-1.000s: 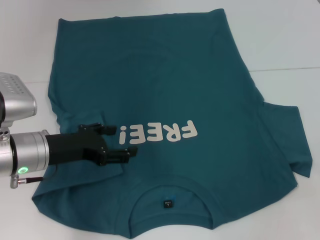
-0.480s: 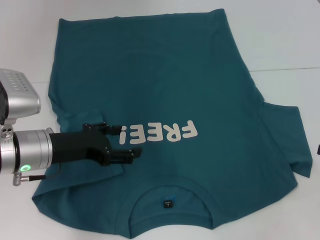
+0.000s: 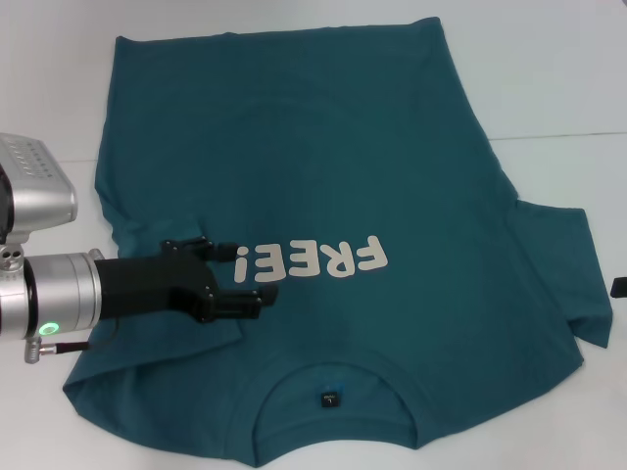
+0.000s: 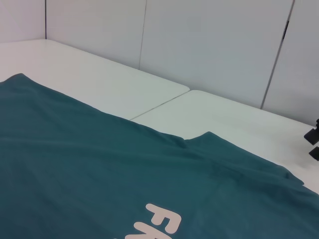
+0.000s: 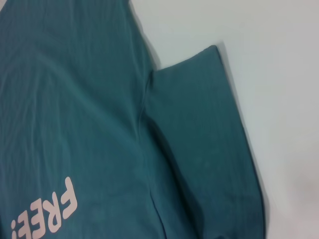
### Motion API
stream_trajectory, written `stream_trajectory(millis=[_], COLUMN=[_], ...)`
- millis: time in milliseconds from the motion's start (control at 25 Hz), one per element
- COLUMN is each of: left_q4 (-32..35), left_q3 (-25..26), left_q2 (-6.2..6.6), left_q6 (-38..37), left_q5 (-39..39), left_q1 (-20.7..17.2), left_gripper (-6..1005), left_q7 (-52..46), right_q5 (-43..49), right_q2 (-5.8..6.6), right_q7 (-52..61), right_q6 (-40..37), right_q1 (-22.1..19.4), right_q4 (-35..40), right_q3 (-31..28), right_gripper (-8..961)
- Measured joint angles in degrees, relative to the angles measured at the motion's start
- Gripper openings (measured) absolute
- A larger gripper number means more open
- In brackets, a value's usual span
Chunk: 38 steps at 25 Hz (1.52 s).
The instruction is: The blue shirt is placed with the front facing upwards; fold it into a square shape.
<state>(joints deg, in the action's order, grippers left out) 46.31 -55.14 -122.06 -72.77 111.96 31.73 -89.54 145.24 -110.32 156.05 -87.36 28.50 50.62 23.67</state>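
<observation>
While the blue shirt [image 3: 343, 196] lies spread front-up on the white table [image 3: 558, 78], collar toward the robot and hem at the far side, the left gripper [image 3: 250, 277] sits low over its left side, right at the "FREE!" lettering [image 3: 313, 262]. Jaws apart, nothing between them; one finger ends at the exclamation mark, the other just below the text. Can't tell if the fingertips touch the cloth. The shirt's left sleeve is folded in over the body, showing as a creased flap under and beside the left gripper. The right sleeve [image 3: 568, 274] is still spread flat out on the table. The small dark neck label [image 3: 330, 399] shows inside the collar, near the bottom edge of the head view. The right gripper [image 3: 619, 287] is only a dark sliver at the right edge of the head view, just past the right sleeve; it also shows at the edge of the left wrist view, and its jaws are apart. The right wrist view looks down on the right sleeve and part of the lettering. A table seam [image 3: 558, 135] runs across beyond the shirt's right edge.
</observation>
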Motion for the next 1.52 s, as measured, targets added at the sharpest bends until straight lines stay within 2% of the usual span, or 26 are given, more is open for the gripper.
stream_trajectory(millis=[240, 1040, 1520], left_q4=[0.0, -0.1, 0.0], left_q3=[-0.1, 0.0, -0.2], left_q2=[-0.09, -0.29, -0.29], left_q6=[0.0, 0.0, 0.3], left_q5=[0.0, 0.0, 0.0], left_q1=[-0.2, -0.7, -0.7], left_gripper=[906, 906, 906], left_q7=[0.1, 0.2, 0.3], right_q5=[0.0, 0.3, -0.4], right_q2=[-0.95, -0.95, -1.63], right_q7=[-0.6, -2.1, -1.9], right_q6=[1.4, 6.6, 8.6], right_q1=[0.3, 0.8, 1.5], right_q4=[-1.4, -7.4, -8.3], right_q3=[0.5, 1.3, 1.5], right_gripper=[878, 873, 870])
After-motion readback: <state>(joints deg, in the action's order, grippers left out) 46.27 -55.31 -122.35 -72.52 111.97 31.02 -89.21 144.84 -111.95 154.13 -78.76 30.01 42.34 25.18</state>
